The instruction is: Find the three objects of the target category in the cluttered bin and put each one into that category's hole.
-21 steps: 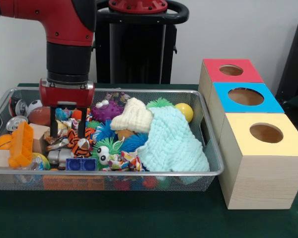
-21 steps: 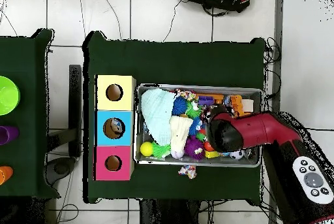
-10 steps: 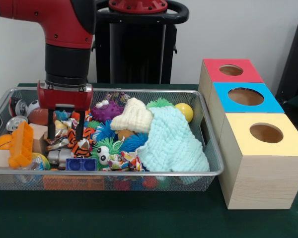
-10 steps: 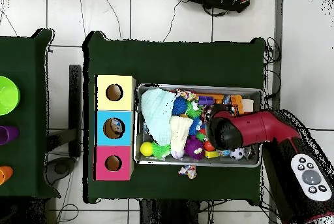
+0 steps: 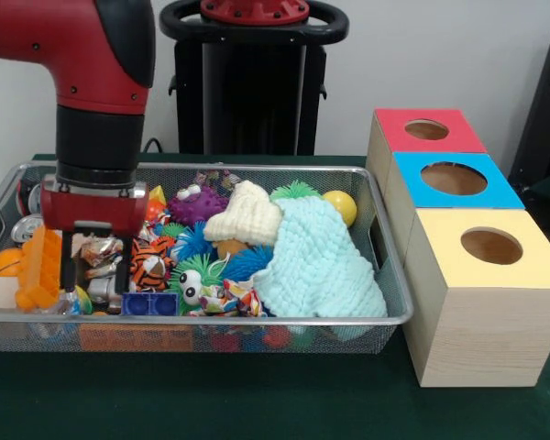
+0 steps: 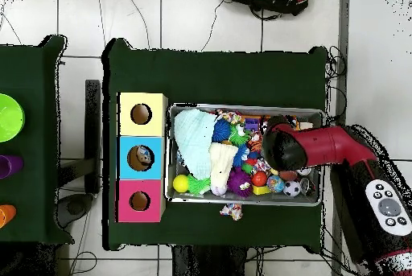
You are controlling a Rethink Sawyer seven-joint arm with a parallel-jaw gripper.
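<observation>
A wire mesh bin (image 5: 211, 321) holds a jumble of toys, cans and cloths. My gripper (image 5: 93, 278) hangs open at its left end, its fingers (image 5: 69, 273) reaching down into the clutter. An orange plastic toy (image 5: 38, 266) lies just left of it and a tiger-striped toy (image 5: 151, 261) just right. A crumpled silver can (image 5: 102, 290) lies between the fingertips, not gripped. A blue brick (image 5: 149, 303) sits near the front wall. In the overhead view the red arm (image 6: 306, 146) covers the gripper.
Three wooden boxes with round holes stand to the right: red (image 5: 426, 130), blue (image 5: 454, 179), yellow (image 5: 490, 246). A pale blue knit cloth (image 5: 316, 261) and a cream cloth (image 5: 247, 215) cover the bin's right half. A small toy (image 6: 232, 211) lies outside the bin.
The arm has shifted left in the front view, toward the bin's near left corner, and sunk a little lower. Its fingers stay apart and hold nothing.
</observation>
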